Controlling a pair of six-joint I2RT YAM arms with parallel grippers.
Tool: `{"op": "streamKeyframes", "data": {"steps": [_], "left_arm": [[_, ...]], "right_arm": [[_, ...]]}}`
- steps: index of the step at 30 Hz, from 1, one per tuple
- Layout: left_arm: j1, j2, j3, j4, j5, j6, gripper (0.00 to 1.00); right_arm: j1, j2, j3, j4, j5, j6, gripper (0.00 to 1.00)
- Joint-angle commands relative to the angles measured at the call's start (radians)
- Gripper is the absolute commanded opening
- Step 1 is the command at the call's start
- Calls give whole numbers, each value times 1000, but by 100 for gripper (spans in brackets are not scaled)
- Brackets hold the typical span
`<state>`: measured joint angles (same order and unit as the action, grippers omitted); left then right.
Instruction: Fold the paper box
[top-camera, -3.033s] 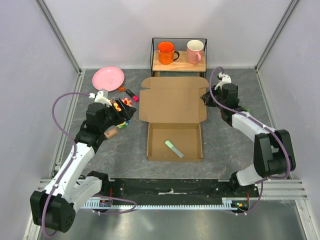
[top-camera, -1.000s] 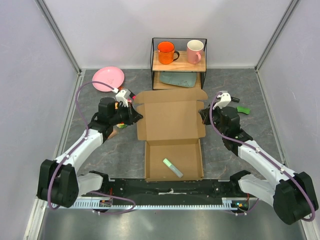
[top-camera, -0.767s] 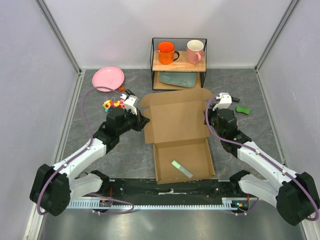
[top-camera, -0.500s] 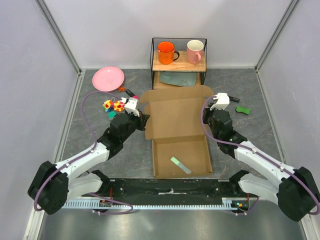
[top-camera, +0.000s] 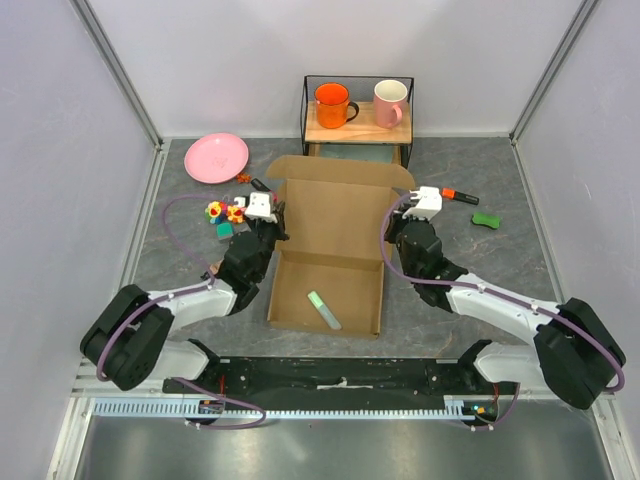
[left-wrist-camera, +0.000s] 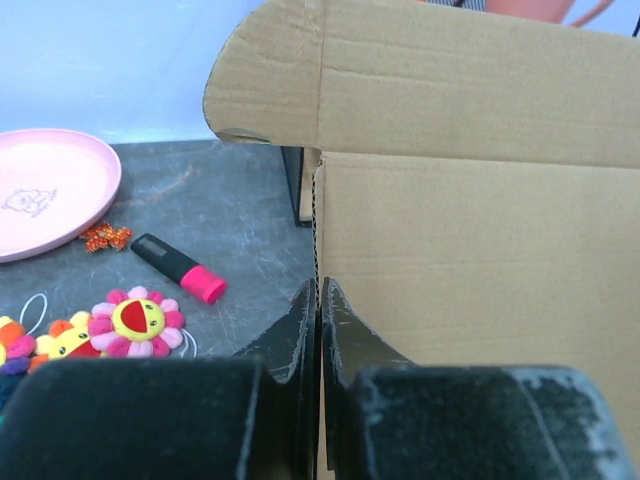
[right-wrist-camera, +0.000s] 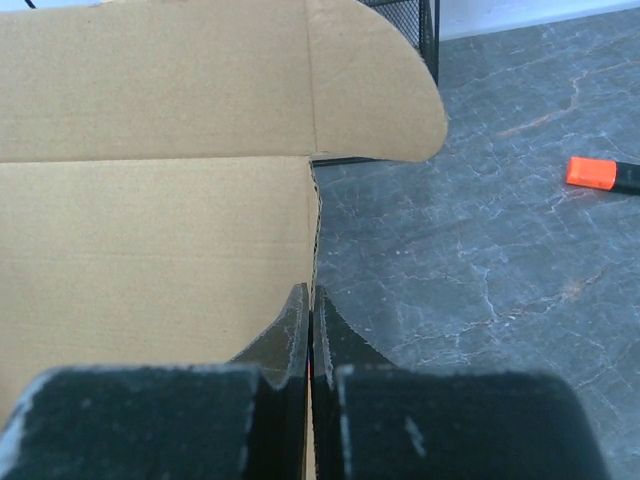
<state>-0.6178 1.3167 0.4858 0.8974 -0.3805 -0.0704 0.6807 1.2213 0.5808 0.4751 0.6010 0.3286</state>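
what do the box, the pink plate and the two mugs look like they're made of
The box: brown corrugated cardboard, matte and unprinted; faint ribbing and pressed crease lines show up close. The pink plate: probably plastic, smooth with a soft sheen, though ceramic cannot be ruled out. The orange mug and pink mug: likely glazed ceramic, judging by their smooth, even colour; too small to be sure.

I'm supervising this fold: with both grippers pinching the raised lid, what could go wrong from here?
1. The left gripper and right gripper each pinch only a thin side edge of the paper box lid; it might slip or tear.
2. The pale green bar lies loose in the tray and may slide or get shut inside.
3. The top flap stands close to the wire rack and could catch on it.
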Motion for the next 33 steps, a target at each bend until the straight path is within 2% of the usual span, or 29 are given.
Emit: {"op": "streamKeyframes", "data": {"steps": [1, 5, 8, 14, 17, 18, 21, 25, 28, 29, 30, 32, 33], "left_arm": [[-14, 38, -88, 423, -121, 28, 2], [-19, 81, -170, 549, -104, -26, 2], [-19, 81, -216, 586, -119, -29, 2], [-19, 23, -184, 534, -115, 59, 2], [-14, 7, -171, 532, -107, 104, 2], [-16, 3, -170, 531, -103, 109, 2], [-14, -4, -173, 534, -98, 121, 2], [-16, 16, -181, 570, -78, 145, 2], [-16, 33, -190, 606, -70, 167, 2], [-16, 38, -197, 617, -67, 175, 2], [-16, 41, -202, 636, -58, 176, 2], [-16, 42, -208, 646, -48, 178, 2], [-16, 41, -208, 647, -38, 181, 2]], "right_arm": [[34, 17, 13, 146, 57, -16, 0], [39, 40, -9, 171, 66, -34, 0], [39, 23, 1, 102, 49, -29, 0], [37, -20, 183, -249, 23, -60, 12], [37, -32, 270, -398, 23, -53, 24], [37, -39, 289, -461, 22, -49, 33], [37, -40, 372, -596, 20, -34, 50], [36, -32, 499, -746, 6, -33, 64], [-4, 12, 638, -915, -81, -30, 74], [-22, 35, 683, -1032, -116, -30, 77], [-73, 85, 756, -1085, -218, -36, 77], [-131, 130, 798, -1164, -329, -75, 79], [-182, 145, 789, -1185, -451, -91, 79]]}}
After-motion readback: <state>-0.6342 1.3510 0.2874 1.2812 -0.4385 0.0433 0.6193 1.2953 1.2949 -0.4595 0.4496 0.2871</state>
